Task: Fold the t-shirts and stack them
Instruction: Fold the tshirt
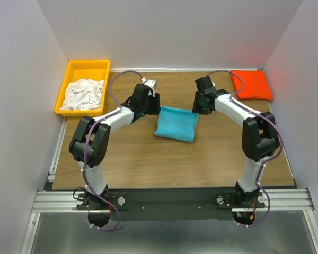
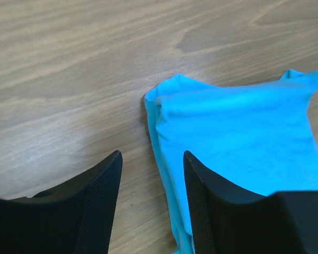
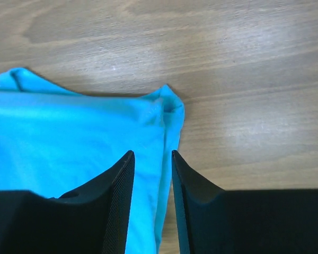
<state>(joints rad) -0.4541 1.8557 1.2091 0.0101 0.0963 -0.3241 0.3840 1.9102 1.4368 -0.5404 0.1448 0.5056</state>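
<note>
Where the top view looks down on the wooden table point(image 1: 148, 164), we see a turquoise-blue cloth t-shirt point(image 1: 176, 123) lying folded into a rough rectangle near the middle, between the two arms. The left claw point(image 1: 156, 108) sits at the shirt's left edge and the right claw point(image 1: 198, 106) at its far right corner. A bright orange-red cloth t-shirt point(image 1: 252, 84) lies folded in the far right corner of the table, well apart from the arms. Crumpled white cloth t-shirts point(image 1: 84, 94) fill a yellow plastic bin point(image 1: 87, 64) at the far left. In the left wrist view, we find the black fingers point(image 2: 95, 211) spread wide, released. One is over bare wood and the other over the turquoise cloth, with the shirt's layered edge lying between them. In the right wrist view, the fingers point(image 3: 106, 211) stand closer together but parted. They hold nothing that we can make out, and the shirt's side edge runs through the gap, its corner just ahead of them.
</note>
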